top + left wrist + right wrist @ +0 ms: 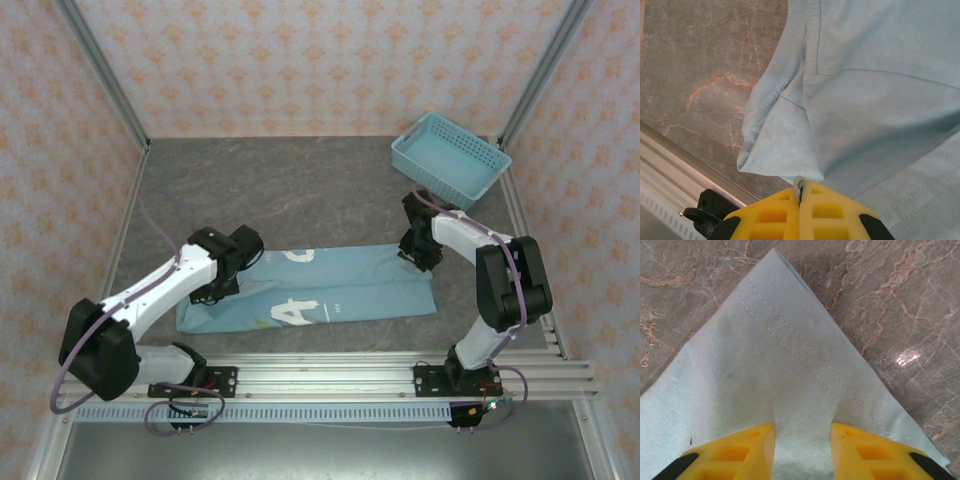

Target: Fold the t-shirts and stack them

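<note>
From above, my own wrists hide both sets of fingertips, and the white letters [290, 315] on the t-shirt [340, 285] are broken up by the folds, so I cannot read them. In each wrist view the yellow fingers are cut off by the lower edge, and the cloth runs out of frame.

The t-shirt lies on the bench [300, 190] as one long folded strip. It sits nearer to my bases than the basket [430, 178], and one short end is not far from the basket's near wall. The strip stretches away from the basket towards my left arm.

My left end effector [801, 186] is at the end of the strip farthest from the basket. Its jaws are pressed together with nothing pinched between them. Just beyond the tips, a sleeve and its hem bunch in loose folds.

My right end effector [802, 427] is at the end closest to the basket, behind a stitched corner of the shirt. Its fingers [752, 450] stand partly apart with cloth between them, and faint creases run from each tip. I cannot tell whether they are gripping that cloth or merely sit astride it.
</note>
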Available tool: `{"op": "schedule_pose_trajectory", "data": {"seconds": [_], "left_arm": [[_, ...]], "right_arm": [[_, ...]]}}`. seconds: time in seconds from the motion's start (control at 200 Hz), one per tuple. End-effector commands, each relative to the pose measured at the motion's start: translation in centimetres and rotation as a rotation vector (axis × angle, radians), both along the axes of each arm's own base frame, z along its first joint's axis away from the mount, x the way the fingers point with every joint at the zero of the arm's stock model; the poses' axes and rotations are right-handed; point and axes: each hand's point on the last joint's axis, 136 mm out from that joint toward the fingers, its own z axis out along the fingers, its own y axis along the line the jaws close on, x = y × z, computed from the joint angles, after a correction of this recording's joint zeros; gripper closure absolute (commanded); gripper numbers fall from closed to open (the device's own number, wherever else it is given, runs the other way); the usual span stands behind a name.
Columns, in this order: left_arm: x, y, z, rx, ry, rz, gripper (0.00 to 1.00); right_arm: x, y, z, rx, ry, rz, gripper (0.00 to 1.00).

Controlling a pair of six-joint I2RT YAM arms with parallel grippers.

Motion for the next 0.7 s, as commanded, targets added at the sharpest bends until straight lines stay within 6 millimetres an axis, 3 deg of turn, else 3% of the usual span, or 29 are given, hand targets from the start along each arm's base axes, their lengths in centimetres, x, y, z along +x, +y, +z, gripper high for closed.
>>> {"op": "schedule_pose_trajectory", "data": {"seconds": [0.0, 0.325, 0.48, 0.565, 0.631, 0.696], "left_arm": [[-0.2, 0.9, -1.3, 0.051, 0.052, 0.013, 1.00], [0.5, 2.9, -4.9, 0.099, 0.125, 0.134, 1.00], [0.7, 4.3, -5.8, 0.110, 0.118, 0.198, 0.92], [0.9, 4.7, -6.3, 0.100, 0.126, 0.226, 0.85], [1.2, 5.1, -6.2, 0.108, 0.129, 0.239, 0.66], [1.8, 5.4, -5.2, 0.118, 0.098, 0.247, 0.59]], "right_arm": [[0.0, -0.2, 0.2, -0.020, 0.011, 0.007, 0.66], [-0.2, -0.2, 0.3, -0.021, 0.009, 0.008, 0.66], [-0.2, -0.3, 0.6, -0.025, 0.001, 0.013, 0.66], [-0.2, -0.4, 0.9, -0.029, -0.006, 0.018, 0.66], [-0.1, -0.4, 1.1, -0.031, -0.012, 0.021, 0.66], [-0.1, -0.5, 1.4, -0.033, -0.018, 0.025, 0.66]]}}
